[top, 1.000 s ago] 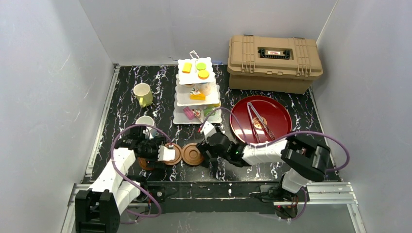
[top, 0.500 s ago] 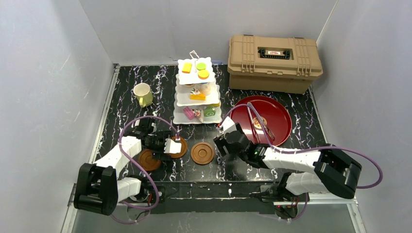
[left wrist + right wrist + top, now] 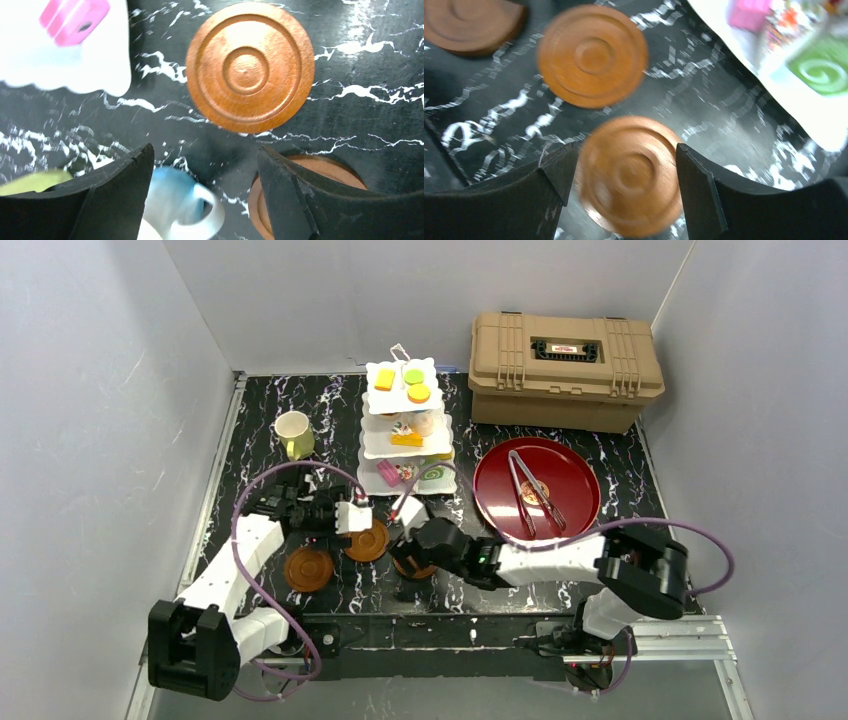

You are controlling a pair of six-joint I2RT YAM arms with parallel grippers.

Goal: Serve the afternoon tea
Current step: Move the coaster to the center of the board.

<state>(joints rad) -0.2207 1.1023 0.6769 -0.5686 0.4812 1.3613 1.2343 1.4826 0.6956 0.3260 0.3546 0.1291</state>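
The white three-tier cake stand (image 3: 405, 430) with toy pastries stands at the back centre. The pale yellow-green mug (image 3: 293, 433) sits to its left. My left gripper (image 3: 348, 518) is open above the table. In its wrist view the white mug (image 3: 175, 210) lies blurred between its open fingers (image 3: 115, 195), a coaster (image 3: 250, 65) ahead and another (image 3: 310, 200) under the right finger. My right gripper (image 3: 410, 545) is open over a brown coaster (image 3: 631, 175), which sits blurred between its fingers (image 3: 704, 190). Two more coasters (image 3: 309, 568) (image 3: 367, 540) lie to the left.
A red round tray (image 3: 575, 465) holding metal tongs (image 3: 530, 490) lies right of the stand. The tan ribbed case (image 3: 565, 370) stands at the back right. Grey walls close in on three sides. Purple cables loop over both arms.
My right gripper swung right, then back left over the coaster. My left gripper moved away from the near edge, past the coasters toward the stand. The white mug now sits under the left arm.
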